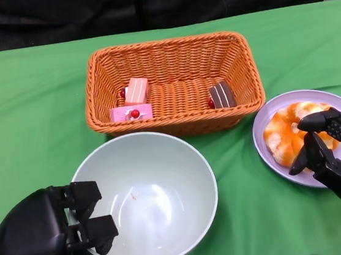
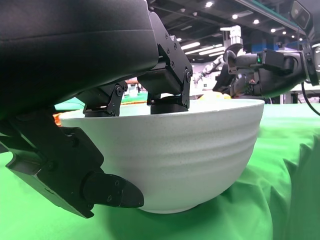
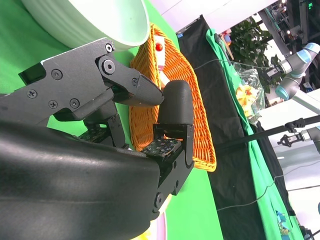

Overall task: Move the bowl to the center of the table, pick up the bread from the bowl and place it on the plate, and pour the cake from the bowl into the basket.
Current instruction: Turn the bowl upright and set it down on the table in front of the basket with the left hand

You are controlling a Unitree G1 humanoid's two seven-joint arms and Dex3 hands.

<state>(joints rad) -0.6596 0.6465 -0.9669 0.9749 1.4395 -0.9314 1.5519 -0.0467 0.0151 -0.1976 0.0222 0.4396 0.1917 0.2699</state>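
Observation:
The pale, empty bowl (image 1: pixel 164 183) (image 2: pixel 190 150) stands upright on the green cloth in front of the basket. My left hand (image 1: pixel 47 231) (image 2: pixel 100 75) grips its near-left rim, fingers over the edge and thumb against the outer wall. The woven orange basket (image 1: pixel 168 54) (image 3: pixel 200 145) holds two pink cakes (image 1: pixel 136 90) (image 1: pixel 130 113) and a chocolate cake (image 1: pixel 221 94). The orange-and-white ring bread (image 1: pixel 285 130) lies on the lavender plate (image 1: pixel 260 132) at the right. My right hand (image 1: pixel 333 152) (image 3: pixel 150 120) hovers over the plate's near side, fingers nearly closed and holding nothing.
The basket sits just behind the bowl and the plate lies close to its right corner. Green cloth covers the table, reaching to the far left and beyond the basket. A dark backdrop runs along the far edge.

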